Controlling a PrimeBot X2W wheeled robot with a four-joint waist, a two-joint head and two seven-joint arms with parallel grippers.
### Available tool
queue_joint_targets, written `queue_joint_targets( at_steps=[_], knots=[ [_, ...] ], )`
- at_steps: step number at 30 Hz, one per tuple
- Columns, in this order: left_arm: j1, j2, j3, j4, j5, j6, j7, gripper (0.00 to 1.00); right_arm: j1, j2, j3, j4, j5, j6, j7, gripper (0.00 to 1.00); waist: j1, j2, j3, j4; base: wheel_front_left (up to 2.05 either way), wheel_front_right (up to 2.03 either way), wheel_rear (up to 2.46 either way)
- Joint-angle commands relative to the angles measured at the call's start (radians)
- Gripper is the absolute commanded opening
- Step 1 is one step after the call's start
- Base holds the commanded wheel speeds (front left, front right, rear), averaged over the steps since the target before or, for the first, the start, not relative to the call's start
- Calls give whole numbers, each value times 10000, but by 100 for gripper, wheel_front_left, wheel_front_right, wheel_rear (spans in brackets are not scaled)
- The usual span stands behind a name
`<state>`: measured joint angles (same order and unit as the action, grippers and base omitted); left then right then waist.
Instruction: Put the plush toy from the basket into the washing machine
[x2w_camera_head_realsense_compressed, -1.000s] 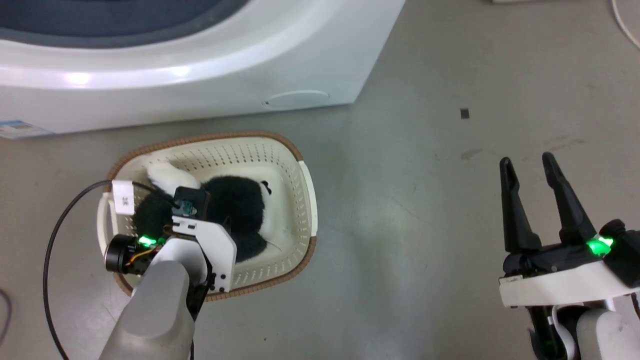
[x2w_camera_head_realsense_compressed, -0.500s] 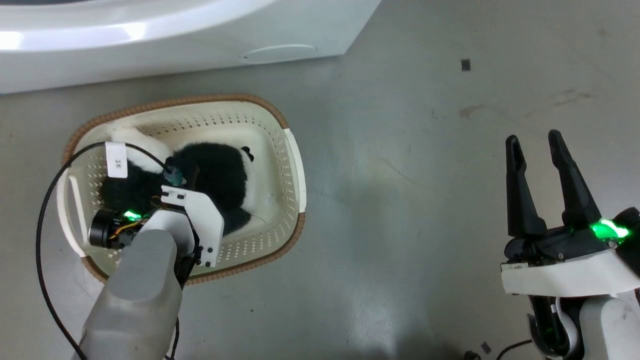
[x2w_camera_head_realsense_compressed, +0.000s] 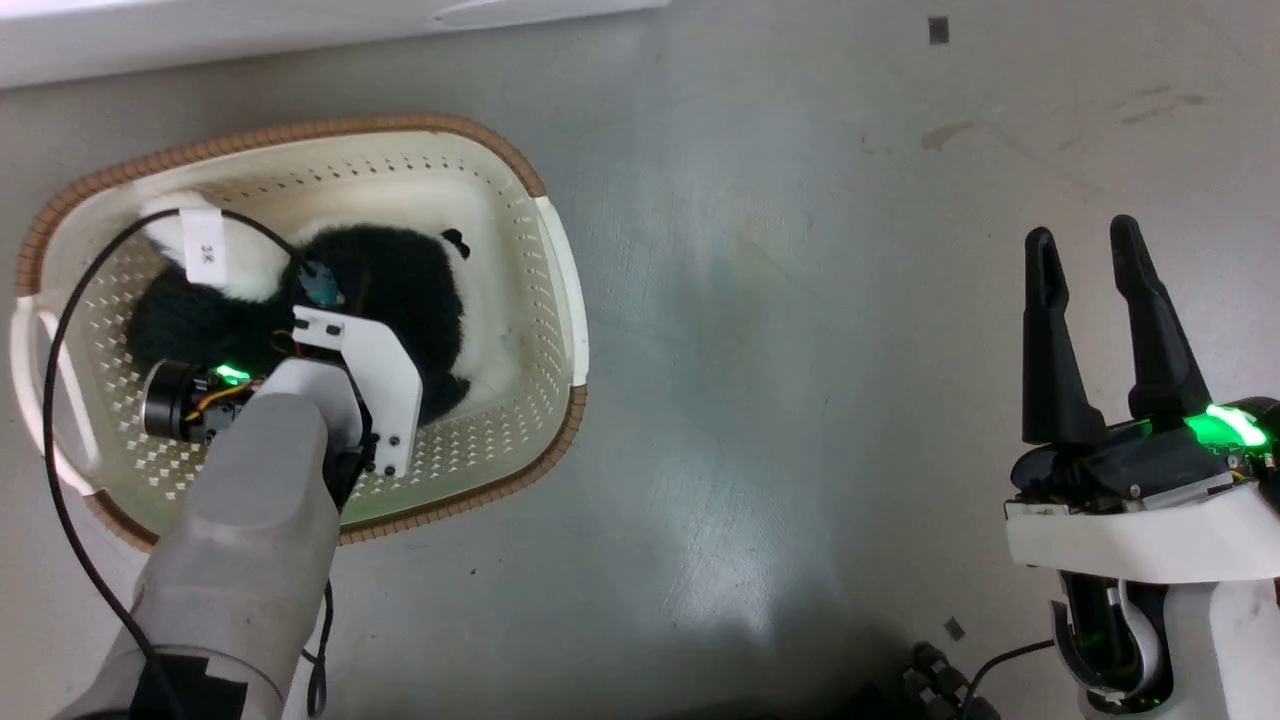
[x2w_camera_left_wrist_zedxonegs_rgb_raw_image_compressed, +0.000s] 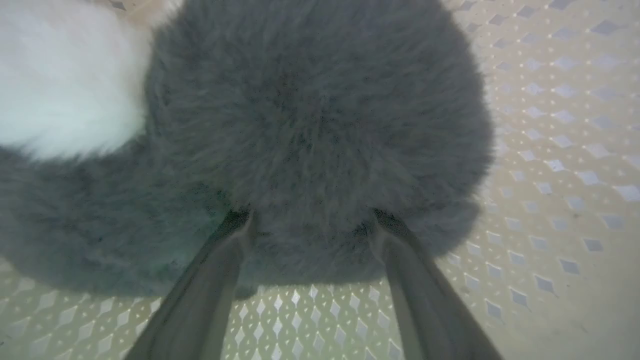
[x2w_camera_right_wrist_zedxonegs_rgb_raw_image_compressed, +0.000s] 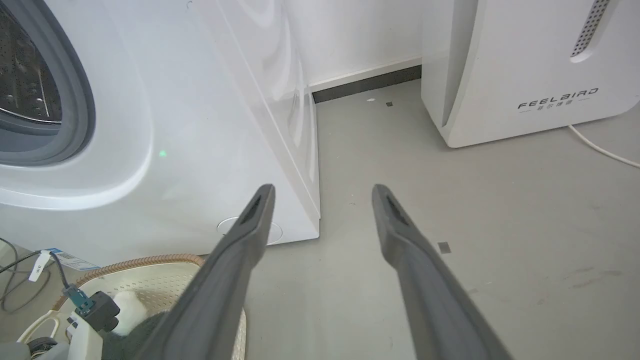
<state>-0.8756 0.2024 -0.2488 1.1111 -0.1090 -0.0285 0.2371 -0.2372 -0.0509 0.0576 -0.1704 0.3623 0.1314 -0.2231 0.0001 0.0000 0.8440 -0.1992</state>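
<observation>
Grey concrete floor (x2w_camera_head_realsense_compressed: 800, 300) carries the basket (x2w_camera_head_realsense_compressed: 563, 300), and the washer (x2w_camera_right_wrist_zedxonegs_rgb_raw_image_compressed: 150, 125) stands just beyond the basket's far rim. The left gripper (x2w_camera_left_wrist_zedxonegs_rgb_raw_image_compressed: 310, 220) points down into the basket with its fingers spread wide and their tips sunk in the black fur of the toy (x2w_camera_left_wrist_zedxonegs_rgb_raw_image_compressed: 310, 110). A rounded black lump of the toy bulges between and ahead of the two tips. A white patch lies off to this gripper's left, and the perforated basket bottom shows beneath and to its right. The jaws are not closed on the fur, so nothing is pinched yet. The toy lies on the basket bottom, under the left wrist.

The right gripper (x2w_camera_head_realsense_compressed: 1085, 240) hovers over bare floor, well apart from the basket, its fingers parted and empty. Ahead of it stands the washer's corner, and to its left are part of the grey gasket (x2w_camera_right_wrist_zedxonegs_rgb_raw_image_compressed: 82, 100) and the steel drum (x2w_camera_right_wrist_zedxonegs_rgb_raw_image_compressed: 25, 80).

By my reading the task is at an early stage: the reach into the basket looks done, the grasp not. Closing on the toy, lifting it clear of the rim, carrying it to the porthole and letting go inside the drum all remain. The drum shows uncovered, so the door seems open.
</observation>
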Motion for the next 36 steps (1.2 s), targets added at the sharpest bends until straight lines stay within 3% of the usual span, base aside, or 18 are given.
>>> queue_joint_targets(
  at_steps=[1, 14, 15, 16, 27, 36],
  knots=[
    [-320, 123, -88, 379, -61, 73, 33, 100, -237, 6, 47, -95, 177, -6, -100, 100, -1, 0, 198, -77, 0, 0, 0],
    [-1384, 305, -603, 1719, -305, 72, 242, 100, -545, 7, 201, -297, 576, -7, -371, 100, -1, 0, 1065, -299, 0, 0, 0],
    [-1449, 317, -649, 1796, -310, 70, 256, 13, -561, 7, 212, -303, 596, -7, -387, 100, -1, 0, 1108, -309, 0, 0, 0],
    [-1444, 318, -666, 1796, -317, 75, 244, 0, -558, 7, 216, -293, 593, -7, -387, 100, -1, 0, 1086, -306, 0, 0, 0],
    [-1177, 342, -690, 1797, -583, -17, 8, 0, -466, 7, 215, -91, 557, -7, -387, 100, -1, 0, 410, -230, 0, 0, 0],
    [-689, 163, -745, 1797, -808, -226, -624, 0, -178, 7, 298, 312, 516, -7, -387, 100, -1, 0, -840, -22, 0, 0, 0]
  ],
)
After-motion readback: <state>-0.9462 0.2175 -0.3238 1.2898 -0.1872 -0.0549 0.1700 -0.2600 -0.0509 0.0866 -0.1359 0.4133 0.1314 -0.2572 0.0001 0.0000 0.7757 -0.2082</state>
